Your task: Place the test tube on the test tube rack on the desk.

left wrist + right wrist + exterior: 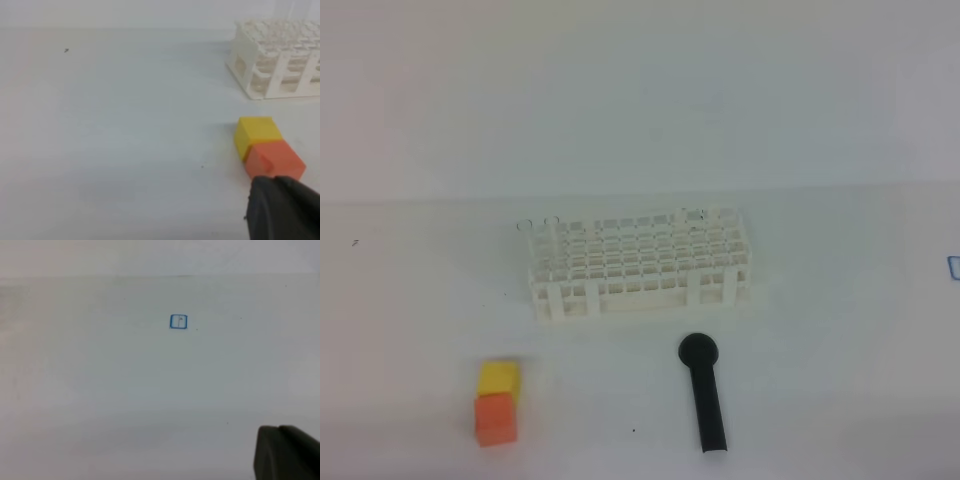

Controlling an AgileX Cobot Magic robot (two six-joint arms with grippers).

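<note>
Plain white desk (800, 400) filling the lower two thirds of the exterior high view, with a pale blank wall behind and a few tiny dark specks on the surface. At the centre of that frame, the test tube rack (638, 262), white, with rows of small square holes and open sides on legs. Faint clear rims standing above its back corners, upper left (539, 222) and upper right (693, 211) of the rack, thin as glass tubes set upright in holes; no test tube to be made out with certainty lying on the desk. Just below the rack, right of centre, a black round-headed tool (704, 393) lying flat, head toward the rack, apart from it. Lower left, a yellow cube (498, 379) touching an orange cube (495, 418). In the left wrist view, both cubes at right, the rack's end at upper right, and the dark left gripper (282, 207) at the lower right corner, closed, gripping nothing visible. In the right wrist view, bare desk with a small blue square mark (178, 321) above centre, and the right gripper (285, 452) at lower right, likewise closed and empty.
</note>
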